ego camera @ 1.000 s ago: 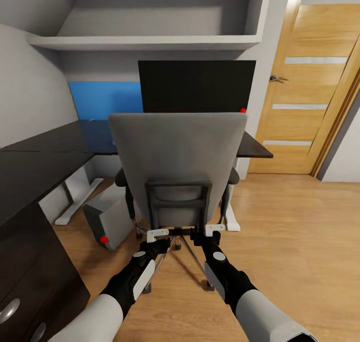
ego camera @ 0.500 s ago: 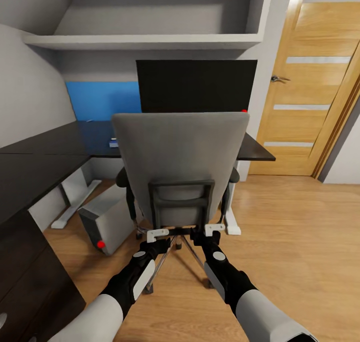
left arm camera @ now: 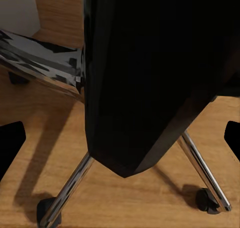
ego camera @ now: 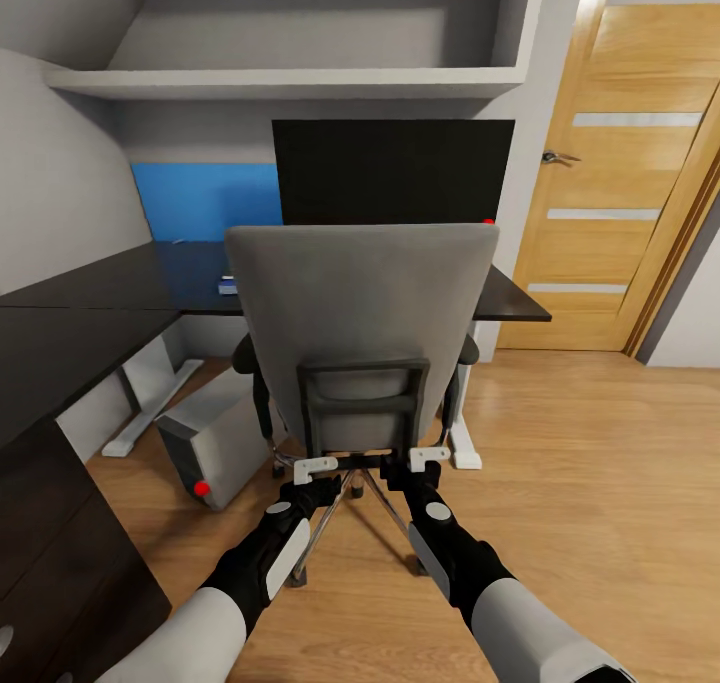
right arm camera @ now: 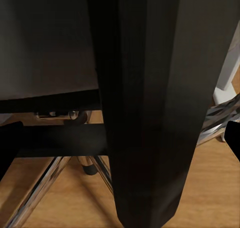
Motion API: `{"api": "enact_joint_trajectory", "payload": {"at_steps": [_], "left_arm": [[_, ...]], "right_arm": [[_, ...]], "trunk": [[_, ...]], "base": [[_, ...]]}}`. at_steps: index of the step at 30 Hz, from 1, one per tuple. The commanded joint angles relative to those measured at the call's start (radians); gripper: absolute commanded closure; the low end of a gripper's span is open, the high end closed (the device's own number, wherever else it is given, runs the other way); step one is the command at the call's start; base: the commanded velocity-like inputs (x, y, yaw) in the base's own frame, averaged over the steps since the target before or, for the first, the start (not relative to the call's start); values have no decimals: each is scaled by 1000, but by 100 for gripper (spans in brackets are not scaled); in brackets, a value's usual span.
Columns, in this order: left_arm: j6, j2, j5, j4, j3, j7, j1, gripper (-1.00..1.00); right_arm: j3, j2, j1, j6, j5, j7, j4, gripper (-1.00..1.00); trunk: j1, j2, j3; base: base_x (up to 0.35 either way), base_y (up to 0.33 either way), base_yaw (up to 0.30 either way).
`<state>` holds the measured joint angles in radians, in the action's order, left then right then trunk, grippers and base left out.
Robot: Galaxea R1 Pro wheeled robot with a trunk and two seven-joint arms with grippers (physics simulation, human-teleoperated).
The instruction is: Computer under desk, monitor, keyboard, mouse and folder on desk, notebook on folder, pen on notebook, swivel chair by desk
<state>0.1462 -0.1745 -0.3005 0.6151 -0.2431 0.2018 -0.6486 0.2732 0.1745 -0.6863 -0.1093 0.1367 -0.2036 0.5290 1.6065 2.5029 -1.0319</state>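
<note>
Grey swivel chair (ego camera: 360, 313) back; left gripper (ego camera: 315, 466), right gripper (ego camera: 429, 458) at its base.

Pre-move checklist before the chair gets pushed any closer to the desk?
1. Both grippers at the swivel chair back: ok. Left gripper and right gripper sit at the base of the dark back frame.
2. Firm grip on the frame: cannot tell. The wrist views are blocked by dark chair parts and only the fingertips show at the side edges.
3. Monitor on the desk: ok.
4. Computer under the desk: ok, but close beside the chair base; watch for contact.
5. Seat clear of the folder: cannot tell, the backrest hides the seat.
6. Keyboard and mouse on the desk: cannot tell, also hidden by the backrest.
</note>
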Motion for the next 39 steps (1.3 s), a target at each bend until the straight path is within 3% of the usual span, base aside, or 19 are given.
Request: {"api": "enact_joint_trajectory", "payload": {"at_steps": [1, 8, 39], "left_arm": [[4, 0, -6, 2, -2, 7, 0, -100], [4, 0, -6, 2, -2, 7, 0, -100], [4, 0, -6, 2, -1, 6, 0, -100]], "right_arm": [[5, 0, -1, -6, 11, -6, -1, -100], [5, 0, -1, -6, 11, -6, -1, -100], [6, 0, -1, -6, 13, -6, -1, -100]], "trunk": [[0, 0, -1], [0, 0, -1], [0, 0, -1]], "base": [[0, 0, 0], [-105, 0, 0], [-329, 0, 0]]}}
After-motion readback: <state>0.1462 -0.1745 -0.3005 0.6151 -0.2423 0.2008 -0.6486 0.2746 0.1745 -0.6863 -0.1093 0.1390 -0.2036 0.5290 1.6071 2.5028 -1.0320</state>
